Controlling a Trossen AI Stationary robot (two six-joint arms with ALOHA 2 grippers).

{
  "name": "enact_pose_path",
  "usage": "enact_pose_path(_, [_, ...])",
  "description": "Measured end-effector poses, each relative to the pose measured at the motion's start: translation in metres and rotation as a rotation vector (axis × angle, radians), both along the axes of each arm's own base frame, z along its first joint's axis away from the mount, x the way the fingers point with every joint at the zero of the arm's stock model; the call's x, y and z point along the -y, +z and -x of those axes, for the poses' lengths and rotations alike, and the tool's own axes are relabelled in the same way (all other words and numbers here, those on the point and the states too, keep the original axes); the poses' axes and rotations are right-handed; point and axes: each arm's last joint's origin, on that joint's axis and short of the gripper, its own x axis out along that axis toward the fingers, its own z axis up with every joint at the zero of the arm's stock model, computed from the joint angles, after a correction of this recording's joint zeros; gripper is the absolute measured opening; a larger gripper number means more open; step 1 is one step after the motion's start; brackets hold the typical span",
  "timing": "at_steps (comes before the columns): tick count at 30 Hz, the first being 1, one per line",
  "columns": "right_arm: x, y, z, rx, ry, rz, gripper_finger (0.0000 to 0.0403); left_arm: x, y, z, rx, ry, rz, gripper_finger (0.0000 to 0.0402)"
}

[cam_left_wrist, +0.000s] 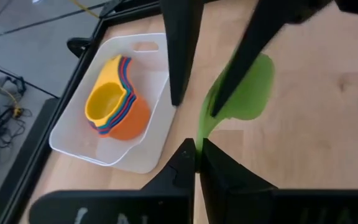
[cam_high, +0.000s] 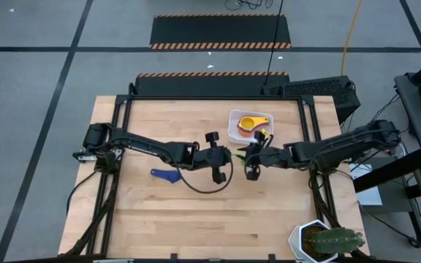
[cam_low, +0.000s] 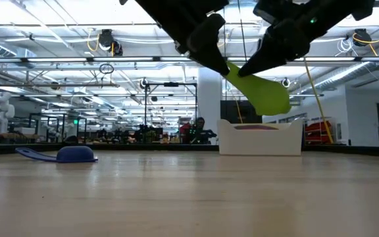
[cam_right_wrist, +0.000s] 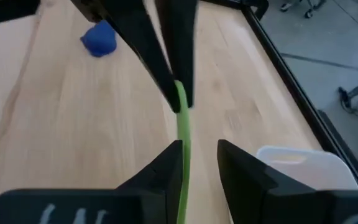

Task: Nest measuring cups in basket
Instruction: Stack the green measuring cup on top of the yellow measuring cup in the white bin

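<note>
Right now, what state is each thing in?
Green cup: held in the air.
Left gripper: jaws shut on the green cup's handle.
Right gripper: jaws open around that handle.
Basket: holds nested cups, yellow innermost.
Blue cup: lying on the table.

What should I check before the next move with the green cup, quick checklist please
1. Left gripper shut on the green cup handle: ok.
2. Right gripper closed on the cup: not ok, fingers open around it.
3. Cup lifted clear of the table: ok.
4. Basket upright, with a nested stack in it: ok.
5. Blue cup left on the table: not ok.
6. Green cup will fit the stack: cannot tell.
</note>
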Motion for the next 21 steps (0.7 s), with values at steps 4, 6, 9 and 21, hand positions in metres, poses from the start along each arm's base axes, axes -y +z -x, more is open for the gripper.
enact_pose_path(4, [-0.001, -0.006, -0.006, -0.011, 0.028, 0.012, 0.0106, 0.001, 0.0, 0.0, -0.011, -0.006, -0.021, 0.0011])
enact_pose_path(6, [-0.001, -0.008, -0.009, -0.014, 0.036, 0.012, 0.0105, 0.001, 0.0, 0.001, -0.013, -0.009, -0.023, 0.0007])
enact_pose_path(9, [-0.002, -0.012, -0.011, -0.025, 0.039, 0.016, 0.0086, 0.001, 0.0, 0.0, -0.012, -0.009, -0.024, 0.0006])
enact_pose_path(21, [0.001, -0.001, -0.006, 0.002, 0.073, 0.068, 0.0003, 0.003, 0.011, 0.009, -0.007, 0.001, 0.001, 0.0109])
